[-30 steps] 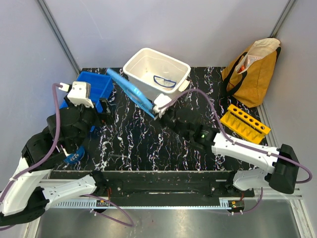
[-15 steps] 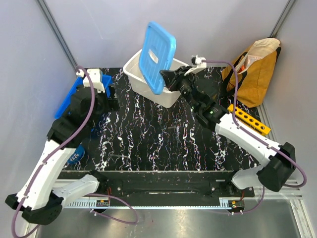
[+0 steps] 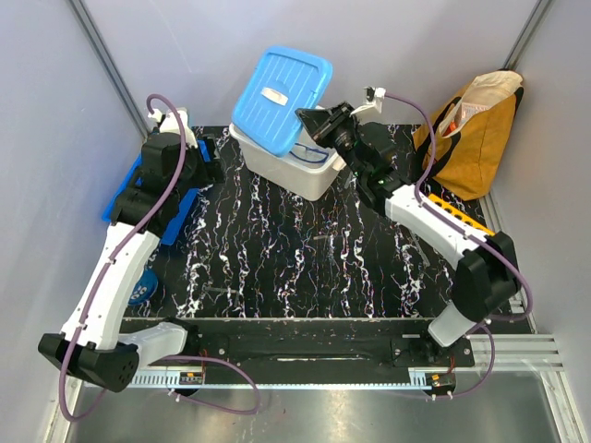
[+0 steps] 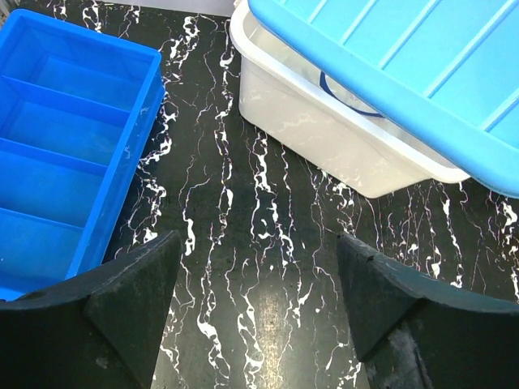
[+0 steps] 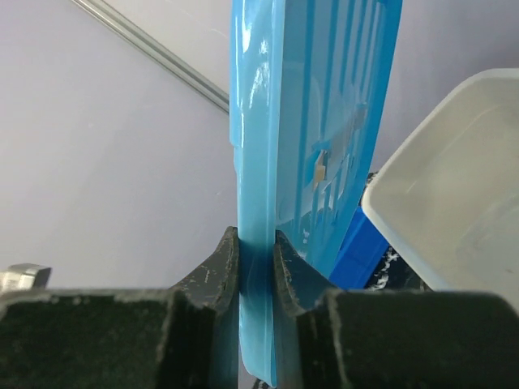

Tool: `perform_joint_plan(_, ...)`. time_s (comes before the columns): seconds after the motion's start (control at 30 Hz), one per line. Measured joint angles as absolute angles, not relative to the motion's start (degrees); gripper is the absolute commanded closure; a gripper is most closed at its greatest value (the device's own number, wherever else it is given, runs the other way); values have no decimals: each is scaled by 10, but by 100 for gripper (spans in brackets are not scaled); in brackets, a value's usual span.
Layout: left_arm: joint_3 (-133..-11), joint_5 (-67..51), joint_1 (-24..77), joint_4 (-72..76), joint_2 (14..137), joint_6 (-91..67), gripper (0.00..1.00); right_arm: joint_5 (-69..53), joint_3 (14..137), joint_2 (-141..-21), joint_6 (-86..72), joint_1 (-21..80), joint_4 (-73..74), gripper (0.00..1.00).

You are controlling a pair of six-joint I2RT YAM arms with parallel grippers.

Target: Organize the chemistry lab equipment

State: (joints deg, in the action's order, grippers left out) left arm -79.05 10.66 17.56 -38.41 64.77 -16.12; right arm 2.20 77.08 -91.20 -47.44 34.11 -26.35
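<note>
Lid [image 3: 277, 97] has dropped from near-upright to a shallow tilt over the tub [image 3: 297, 177]. Your right tool [image 5: 255, 247] is clenched on its edge. Left tool [image 4: 259, 300] is released and empty, over the tabletop [image 4: 268, 243] between divided tray [image 4: 73, 162] and tub. Safety glasses [image 4: 339, 98] lie inside the tub; rack [image 3: 462, 219] sits at right, partly behind the arm. Glasses look light, slick and scratch-prone, so take the frame, not the lens. Rack looks stiff: pinch a long edge.

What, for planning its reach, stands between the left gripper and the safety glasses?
The blue lid, held tilted by the right gripper, covers most of the white tub holding the safety glasses; its wall faces the left gripper.
</note>
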Motion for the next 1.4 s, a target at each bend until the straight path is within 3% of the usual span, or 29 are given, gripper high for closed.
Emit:
perform_joint_plan(0.6,-795,87,157,-311,738,-165,21,-77,801,-1069,-706,248,-383,100)
perform_joint_plan(1.4,-795,48,157,-226,843,-159,23,-99,676,-1078,-799,187,-462,100)
